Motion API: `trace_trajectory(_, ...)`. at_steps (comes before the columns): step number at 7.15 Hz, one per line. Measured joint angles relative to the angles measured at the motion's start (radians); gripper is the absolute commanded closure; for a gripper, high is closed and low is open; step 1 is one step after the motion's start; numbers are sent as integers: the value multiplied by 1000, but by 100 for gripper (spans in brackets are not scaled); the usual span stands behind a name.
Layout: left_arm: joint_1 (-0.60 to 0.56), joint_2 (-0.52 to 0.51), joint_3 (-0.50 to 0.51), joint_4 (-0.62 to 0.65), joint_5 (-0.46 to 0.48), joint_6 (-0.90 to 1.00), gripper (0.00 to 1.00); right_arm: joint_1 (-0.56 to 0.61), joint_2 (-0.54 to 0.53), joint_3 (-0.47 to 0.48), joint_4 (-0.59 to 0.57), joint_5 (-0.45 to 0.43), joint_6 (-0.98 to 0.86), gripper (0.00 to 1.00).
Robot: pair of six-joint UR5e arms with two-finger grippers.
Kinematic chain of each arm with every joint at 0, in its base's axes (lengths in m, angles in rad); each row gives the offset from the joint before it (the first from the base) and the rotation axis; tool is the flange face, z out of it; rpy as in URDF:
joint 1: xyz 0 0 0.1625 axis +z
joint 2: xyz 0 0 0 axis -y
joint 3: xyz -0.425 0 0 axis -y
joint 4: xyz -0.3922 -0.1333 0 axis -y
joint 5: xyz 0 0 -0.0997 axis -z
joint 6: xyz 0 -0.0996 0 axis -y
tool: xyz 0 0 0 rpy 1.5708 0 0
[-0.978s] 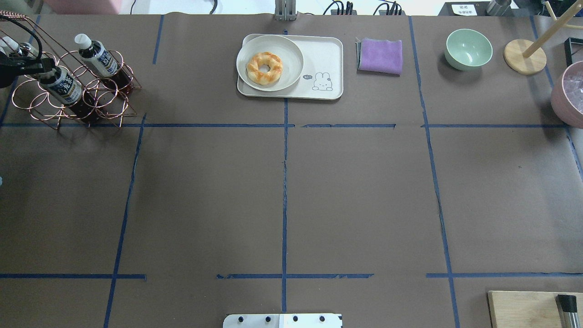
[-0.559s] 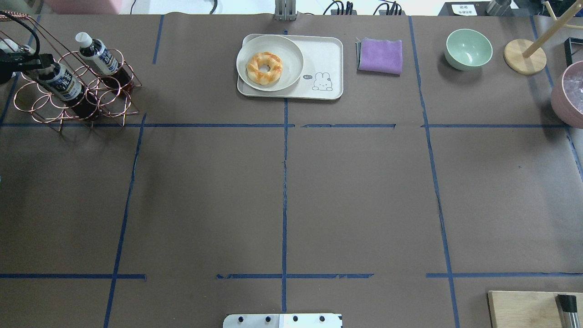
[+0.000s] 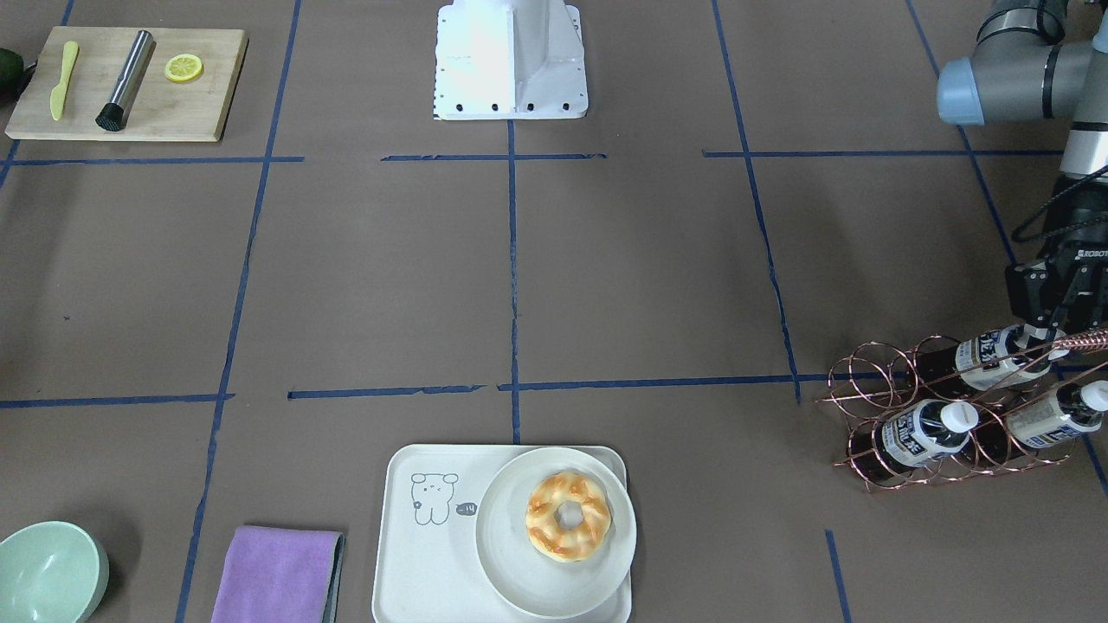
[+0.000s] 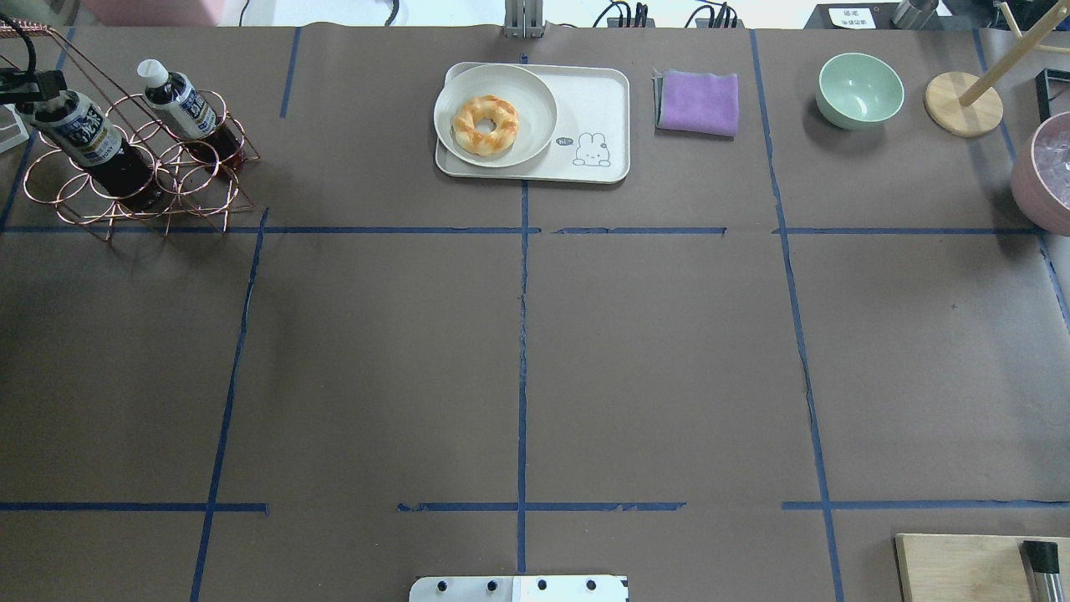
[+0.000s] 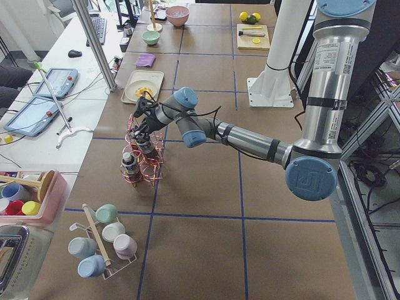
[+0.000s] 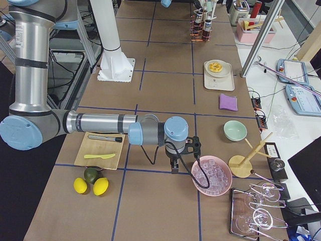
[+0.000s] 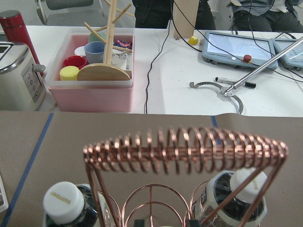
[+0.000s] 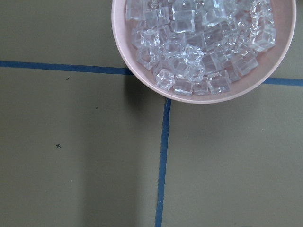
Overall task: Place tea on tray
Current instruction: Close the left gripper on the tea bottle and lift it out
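Fingers of the left gripper (image 3: 1043, 332) clamp the tea (image 3: 991, 353) in the rack (image 3: 859, 381); the right gripper (image 6: 173, 164) is open. Next: lift clear, toward the tray (image 3: 407, 571).

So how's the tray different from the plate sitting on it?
The tray is rectangular with rounded corners; the plate is round. The tray bears a small line drawing; the plate holds a doughnut. The tray is larger, the plate covering one end of it. Both are cream-white.

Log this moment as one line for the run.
phase: grasp | left gripper: shut on tea in rack | right gripper: beside ice bowl, open | tray: plate on it, no tea
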Motion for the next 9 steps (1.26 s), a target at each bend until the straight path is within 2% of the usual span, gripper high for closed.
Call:
trace_trajectory(4, -22, -1, -11, 1, 0, 40, 100, 0, 0, 0, 0, 0, 0, 0)
trace_trajectory(9, -36, 10, -74, 6, -6, 40, 100, 0, -1, 0, 0, 0, 0, 0)
